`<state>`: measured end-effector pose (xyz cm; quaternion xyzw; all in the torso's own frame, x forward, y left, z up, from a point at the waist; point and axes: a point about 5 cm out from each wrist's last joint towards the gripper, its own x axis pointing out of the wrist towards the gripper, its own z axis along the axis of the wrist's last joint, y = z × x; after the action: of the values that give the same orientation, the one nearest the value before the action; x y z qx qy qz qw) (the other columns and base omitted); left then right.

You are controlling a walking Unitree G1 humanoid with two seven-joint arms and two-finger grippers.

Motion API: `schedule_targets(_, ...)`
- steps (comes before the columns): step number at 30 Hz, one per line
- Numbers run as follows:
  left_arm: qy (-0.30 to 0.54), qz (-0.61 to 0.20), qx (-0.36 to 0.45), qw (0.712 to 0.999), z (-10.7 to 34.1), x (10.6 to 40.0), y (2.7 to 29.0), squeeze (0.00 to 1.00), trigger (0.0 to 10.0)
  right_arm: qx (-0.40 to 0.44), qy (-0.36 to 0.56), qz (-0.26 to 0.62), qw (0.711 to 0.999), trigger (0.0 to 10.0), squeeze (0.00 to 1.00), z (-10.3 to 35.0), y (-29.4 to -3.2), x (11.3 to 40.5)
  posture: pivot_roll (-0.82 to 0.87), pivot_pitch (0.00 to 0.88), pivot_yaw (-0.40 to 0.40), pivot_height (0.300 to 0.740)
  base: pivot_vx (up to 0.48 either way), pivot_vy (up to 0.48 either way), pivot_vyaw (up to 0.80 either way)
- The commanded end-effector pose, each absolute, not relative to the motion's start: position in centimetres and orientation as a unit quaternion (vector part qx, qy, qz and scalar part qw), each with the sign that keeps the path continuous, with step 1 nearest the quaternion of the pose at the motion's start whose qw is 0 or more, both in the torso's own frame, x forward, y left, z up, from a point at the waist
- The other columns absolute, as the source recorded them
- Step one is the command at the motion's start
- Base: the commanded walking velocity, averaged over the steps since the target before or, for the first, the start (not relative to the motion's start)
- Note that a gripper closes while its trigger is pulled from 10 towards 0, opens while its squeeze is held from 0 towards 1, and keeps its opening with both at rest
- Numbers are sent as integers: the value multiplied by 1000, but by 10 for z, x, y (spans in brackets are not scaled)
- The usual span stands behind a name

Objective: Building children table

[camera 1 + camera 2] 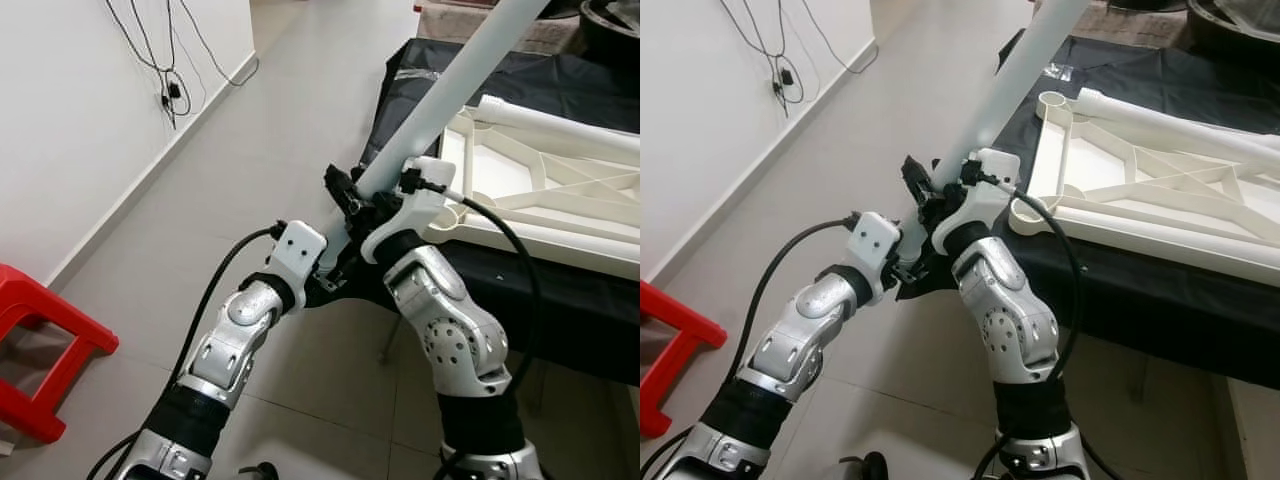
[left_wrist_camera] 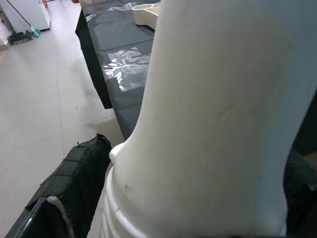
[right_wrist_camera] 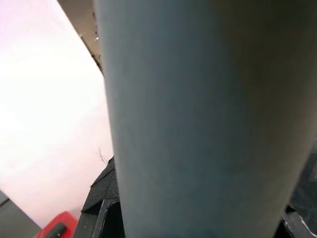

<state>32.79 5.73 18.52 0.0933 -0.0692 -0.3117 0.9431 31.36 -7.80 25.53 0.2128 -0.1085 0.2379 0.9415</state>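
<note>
Both the left gripper and the right gripper clamp the lower end of the white table leg, which rises toward 1 o'clock. The upturned tabletop lies at 2 o'clock, its corner socket still open; the leg is not yet inserted

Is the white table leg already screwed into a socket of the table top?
No, the table leg is held in the air by both grippers, tilted, apart from the round socket at the corner of the table top.
</note>
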Motion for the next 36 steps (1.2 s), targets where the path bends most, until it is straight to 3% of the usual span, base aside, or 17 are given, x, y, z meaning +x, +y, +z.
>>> schedule_targets(1, -60, -328, 98, 938, 177, 325, 50, 0, 10000, 195, -106, 274, 936, 10000, 0, 254, -66, 306, 72, 145, -5, 740, 0, 0, 0)
schedule_targets(27, -36, -368, 105, 923, 165, 319, 43, 0, 10000, 138, -118, 284, 941, 10000, 0, 248, -62, 303, 72, 141, -7, 740, 0, 0, 0)
schedule_targets(28, -34, -369, 105, 923, 164, 319, 43, 0, 0, 136, -117, 286, 941, 10000, 0, 247, -61, 303, 72, 142, -6, 740, 0, 0, 0)
schedule_targets(36, -34, -373, 107, 921, 162, 318, 42, 0, 0, 127, -114, 289, 942, 10000, 0, 244, -60, 301, 72, 145, -5, 740, 0, 0, 0)
